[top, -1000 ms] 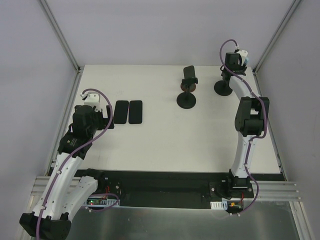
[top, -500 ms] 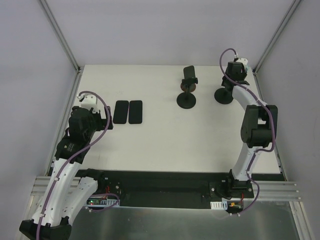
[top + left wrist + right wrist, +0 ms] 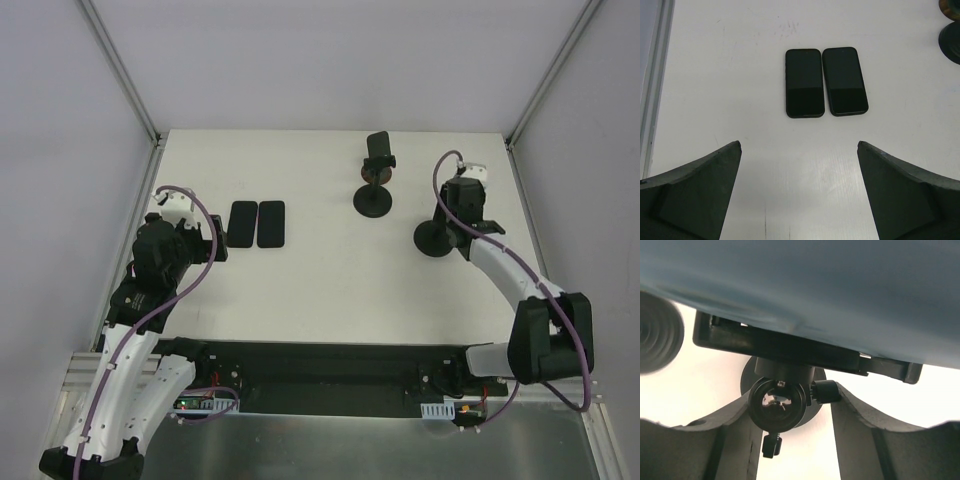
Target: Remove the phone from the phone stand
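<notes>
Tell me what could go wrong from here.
1. The right end effector clamps the near stand at its ball joint, which may swivel, letting the stand tip.
2. The far stand with its phone stands close by on the left; a sideways swing could topple it.
3. The open left end effector hovers near two flat phones and could nudge them.

Blurred grey mass (image 3: 815,280) covers held stand (image 3: 777,405) top; far stand base (image 3: 952,42) cropped.

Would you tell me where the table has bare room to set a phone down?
The wide middle, between the flat phones and the stand in the right pincer, is bare, as is the near strip. Crowded: the far side around the middle stand.
</notes>
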`<move>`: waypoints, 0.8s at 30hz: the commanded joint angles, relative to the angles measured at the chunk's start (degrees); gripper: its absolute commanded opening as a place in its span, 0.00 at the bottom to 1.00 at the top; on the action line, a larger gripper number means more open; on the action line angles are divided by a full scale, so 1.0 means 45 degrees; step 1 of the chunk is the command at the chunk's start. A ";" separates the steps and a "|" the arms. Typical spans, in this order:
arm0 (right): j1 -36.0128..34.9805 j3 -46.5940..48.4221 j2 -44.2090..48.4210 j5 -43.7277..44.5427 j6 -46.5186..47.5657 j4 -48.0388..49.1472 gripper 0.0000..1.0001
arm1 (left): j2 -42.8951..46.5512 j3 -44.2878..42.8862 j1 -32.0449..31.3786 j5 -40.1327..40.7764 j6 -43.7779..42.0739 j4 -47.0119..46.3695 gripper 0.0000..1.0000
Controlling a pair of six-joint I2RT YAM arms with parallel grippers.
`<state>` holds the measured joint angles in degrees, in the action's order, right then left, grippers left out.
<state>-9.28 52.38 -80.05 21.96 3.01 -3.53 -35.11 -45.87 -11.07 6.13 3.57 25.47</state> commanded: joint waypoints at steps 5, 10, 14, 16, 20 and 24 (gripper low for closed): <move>-0.2990 -0.2185 0.3332 -0.1303 0.0619 0.1467 0.01 | -0.0029 0.0231 0.0155 -0.1303 -0.0110 -0.0797 0.99; -0.4848 -0.3007 0.4058 -0.4132 0.2141 0.2678 0.01 | -0.0068 0.0427 0.0175 -0.2746 -0.0383 -0.1168 0.98; -0.5652 -0.2657 0.3630 -0.6960 0.2925 0.2776 0.02 | -0.0088 0.0544 0.0175 -0.4289 -0.0599 -0.1636 0.99; -0.6060 -0.2558 0.3241 -0.7571 0.3120 0.2873 0.04 | -0.0107 0.0641 0.0155 -0.5301 -0.0677 -0.1851 0.99; -0.6512 -0.2324 0.2789 -0.8724 0.3550 0.3031 0.08 | -0.0457 0.0798 0.0155 -0.7234 -0.0677 -0.2320 0.99; -0.6746 -0.2343 0.2867 -0.8960 0.3492 0.3011 0.19 | -0.1666 0.0312 0.0020 -0.8372 -0.0191 -0.2380 0.99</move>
<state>-38.48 39.22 -67.92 -11.16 18.87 5.45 -38.22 -43.05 -10.79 -21.56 1.89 17.82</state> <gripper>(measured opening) 0.532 0.990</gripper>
